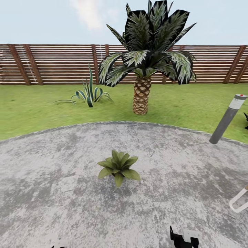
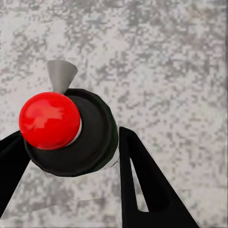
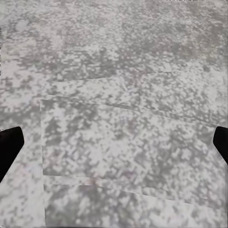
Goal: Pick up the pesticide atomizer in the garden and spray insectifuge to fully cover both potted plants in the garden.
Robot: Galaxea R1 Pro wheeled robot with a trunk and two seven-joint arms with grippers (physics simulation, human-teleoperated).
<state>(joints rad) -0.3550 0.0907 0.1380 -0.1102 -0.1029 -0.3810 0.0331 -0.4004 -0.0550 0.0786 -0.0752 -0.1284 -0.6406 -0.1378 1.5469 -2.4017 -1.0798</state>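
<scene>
The pesticide atomizer [image 2: 71, 133] shows top-on between the left gripper's [image 2: 66, 175] black fingers, its body and label hidden, while the right gripper's fingertips [image 3: 9, 147] are cut by the frame edges (as is a white loop [image 1: 239, 201] in the head view).

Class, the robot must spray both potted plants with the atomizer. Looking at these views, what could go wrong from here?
1. The pesticide atomizer in the left gripper has its nozzle over bare paving, so spraying now would likely miss.
2. The head view has one potted plant ahead; the second could be left uncovered.
</scene>
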